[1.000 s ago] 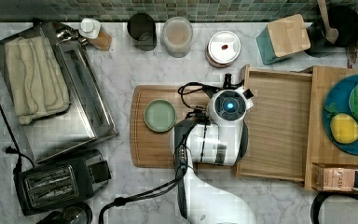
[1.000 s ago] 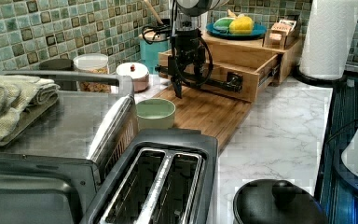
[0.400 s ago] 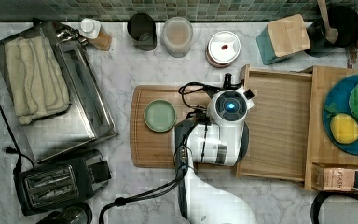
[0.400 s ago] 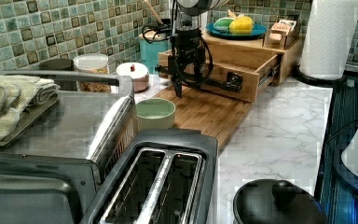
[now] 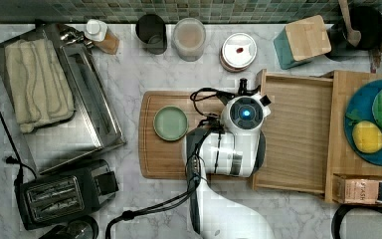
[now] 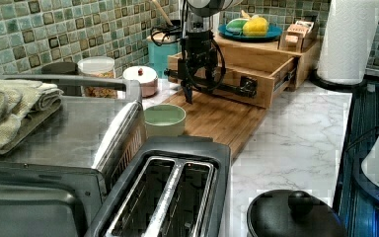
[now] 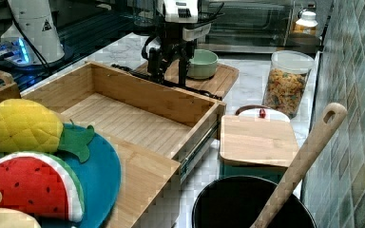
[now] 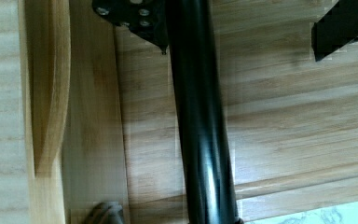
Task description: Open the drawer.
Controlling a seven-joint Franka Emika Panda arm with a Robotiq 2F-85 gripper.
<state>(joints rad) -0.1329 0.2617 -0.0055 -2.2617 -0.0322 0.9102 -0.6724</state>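
Observation:
The light-wood drawer [image 5: 298,134] of the bamboo cabinet stands pulled far out, and its bare floor [image 7: 123,123] lies open to view. Along the drawer front runs the long black bar handle [image 7: 190,90], which crosses the wrist view as a thick black bar [image 8: 200,140]. My gripper [image 6: 200,89] points down at this handle and is open. Its two fingers [image 8: 135,14] straddle the bar; one sits close beside it and the other stands well off. In the right view the gripper [image 7: 168,71] hangs just in front of the drawer front, above the cutting board.
A grooved cutting board [image 5: 166,159] lies under the drawer front and carries a green bowl [image 5: 170,123]. A toaster oven [image 5: 54,94] and a toaster [image 5: 59,196] stand at the top view's left. Jars [image 5: 189,37] line the tiled wall. A blue fruit plate [image 5: 373,124] tops the cabinet.

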